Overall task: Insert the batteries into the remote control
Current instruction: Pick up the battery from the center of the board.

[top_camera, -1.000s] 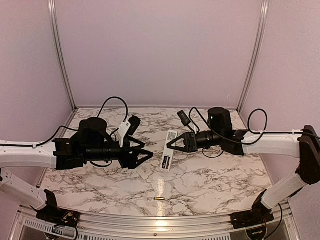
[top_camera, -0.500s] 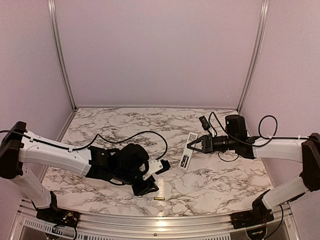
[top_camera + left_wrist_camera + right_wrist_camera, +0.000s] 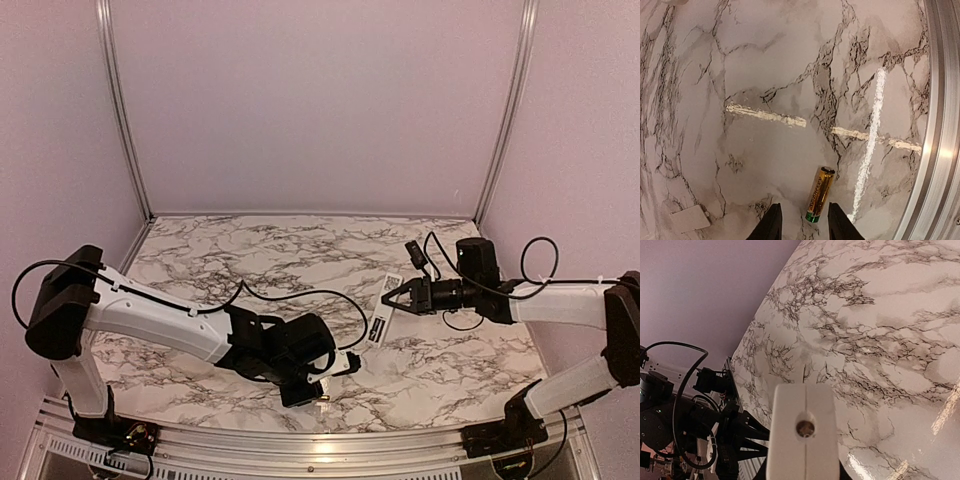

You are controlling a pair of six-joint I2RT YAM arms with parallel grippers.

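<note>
A golden battery point(image 3: 820, 194) lies flat on the marble table near its front edge. My left gripper point(image 3: 803, 206) hangs just over it, open. Its two dark fingertips point(image 3: 774, 220) stand either side of the battery's green end without touching it. From above, the left gripper point(image 3: 308, 392) covers most of that battery. My right gripper point(image 3: 400, 296) is shut on the white remote control point(image 3: 380, 308) and holds it tilted over the table's right half. In the right wrist view the remote control point(image 3: 802, 435) points end-on, a small round window in its end, and hides the fingers.
A small white flat plate point(image 3: 689, 219) lies on the table left of my left fingers. The metal front rail point(image 3: 942, 125) runs close to the battery on the right. Lilac walls point(image 3: 320, 100) enclose the table on three sides.
My left arm has swung from mid-table down to the front edge over the golden battery, and its jaws have narrowed. The right arm has carried the remote a little to the right.
</note>
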